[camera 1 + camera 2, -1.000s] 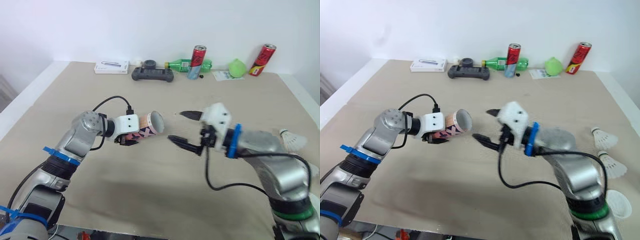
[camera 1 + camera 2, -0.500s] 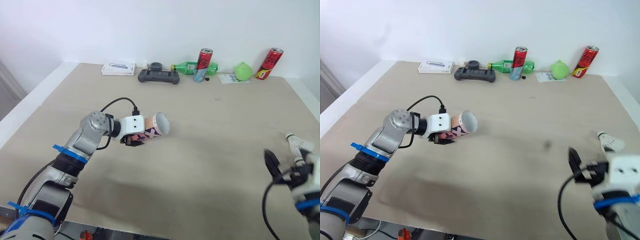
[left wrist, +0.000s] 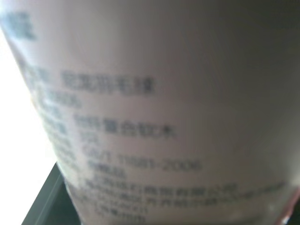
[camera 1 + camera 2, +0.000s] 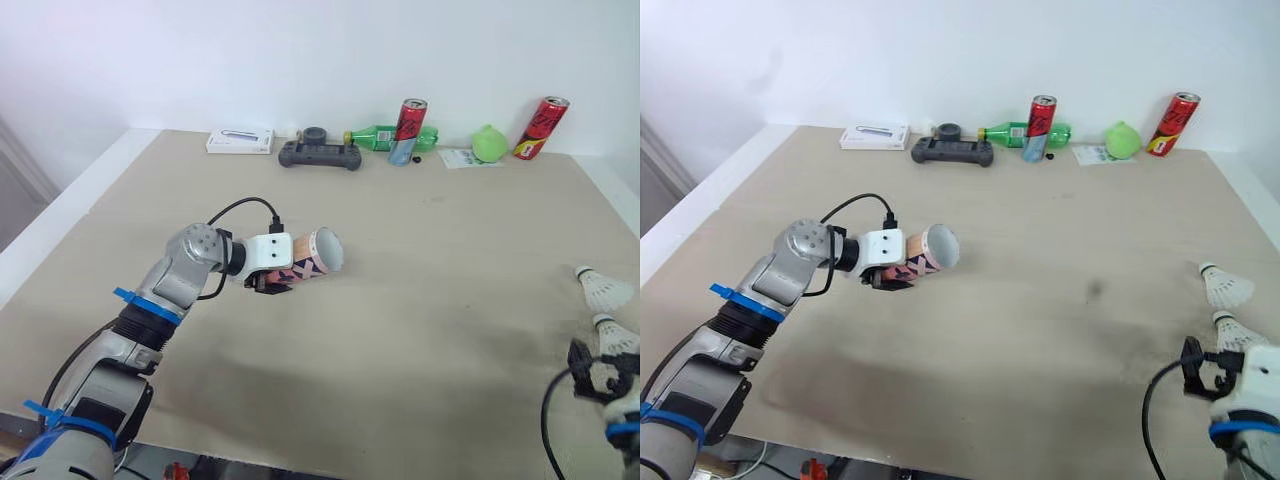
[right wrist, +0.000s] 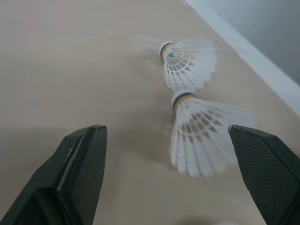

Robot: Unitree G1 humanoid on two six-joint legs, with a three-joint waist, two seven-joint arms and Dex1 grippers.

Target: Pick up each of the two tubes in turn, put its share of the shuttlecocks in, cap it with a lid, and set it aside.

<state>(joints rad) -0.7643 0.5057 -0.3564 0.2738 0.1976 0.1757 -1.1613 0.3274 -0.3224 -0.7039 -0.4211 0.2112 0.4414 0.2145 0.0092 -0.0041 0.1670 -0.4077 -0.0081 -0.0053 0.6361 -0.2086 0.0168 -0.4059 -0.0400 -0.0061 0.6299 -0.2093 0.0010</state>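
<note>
Tube [image 4: 312,256] held sideways off the surface [image 4: 430,310], pinched in the left gripper [image 4: 270,281]. Mouth open, no lid, can't tell what's inside. Shuttlecocks [image 5: 201,136] lie loose well right of the tube. Right gripper [image 5: 165,130] is spread wide near the nearer one, empty. Looks early: loading, capping, set-aside and the whole second round remain.

1. We are seeing the pink patterned tube [image 4: 305,262] hanging level in the air, open mouth pointing right.
2. We are logging two white shuttlecocks [image 5: 200,136] lying on their sides, just beside each other, far right.
</note>
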